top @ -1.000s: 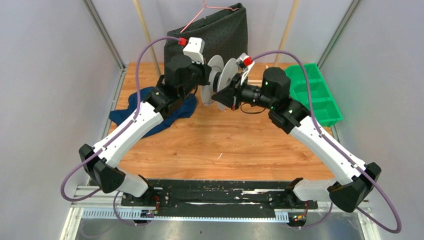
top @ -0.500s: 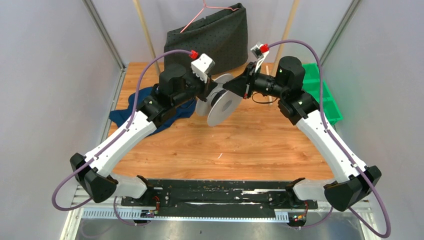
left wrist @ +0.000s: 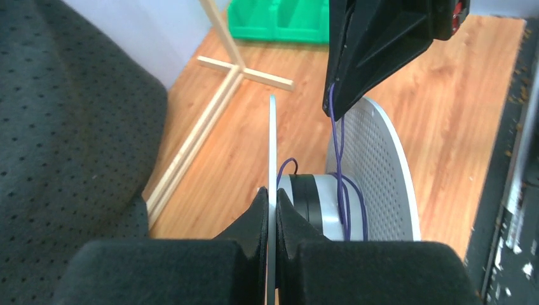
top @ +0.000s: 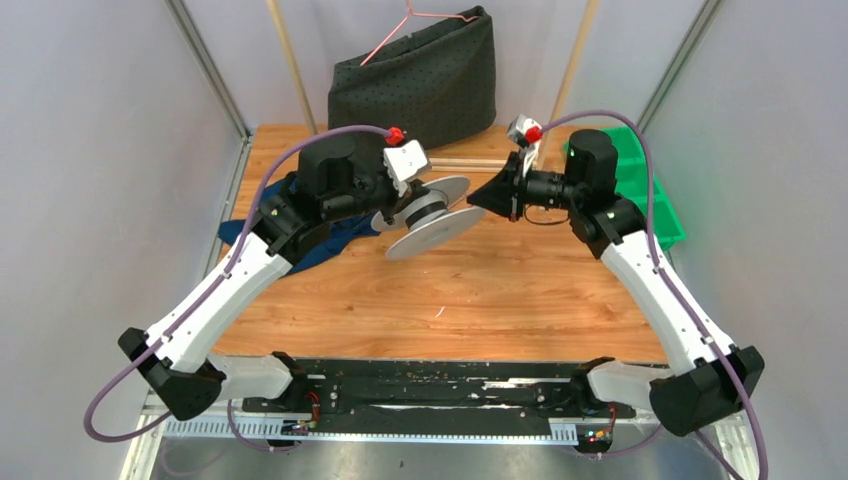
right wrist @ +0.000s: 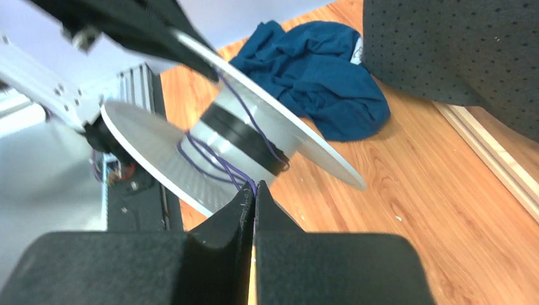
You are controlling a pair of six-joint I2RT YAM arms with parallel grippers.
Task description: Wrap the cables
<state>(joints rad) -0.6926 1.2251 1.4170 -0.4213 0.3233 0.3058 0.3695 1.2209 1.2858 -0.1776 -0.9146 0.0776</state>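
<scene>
Table (top: 450, 300), taken from its middle.
- Bag (top: 415, 75): 12 o'clock, at the far edge, with a hanger (top: 400, 30) rising from its top.
- Crumpled cloth (top: 340, 240): 10 o'clock, partly under the left arm.
- Compartment bin (top: 668, 222): 2 o'clock, at the right edge.
- Spool (top: 430, 215): tilted, over the middle toward 12 o'clock. The left gripper (left wrist: 272, 200) clamps one flange from 9 o'clock.
- Right gripper (right wrist: 254, 190): at the spool's 3 o'clock, just beside it, pinching the cable (left wrist: 340, 159), which runs onto the hub between the flanges.
</scene>
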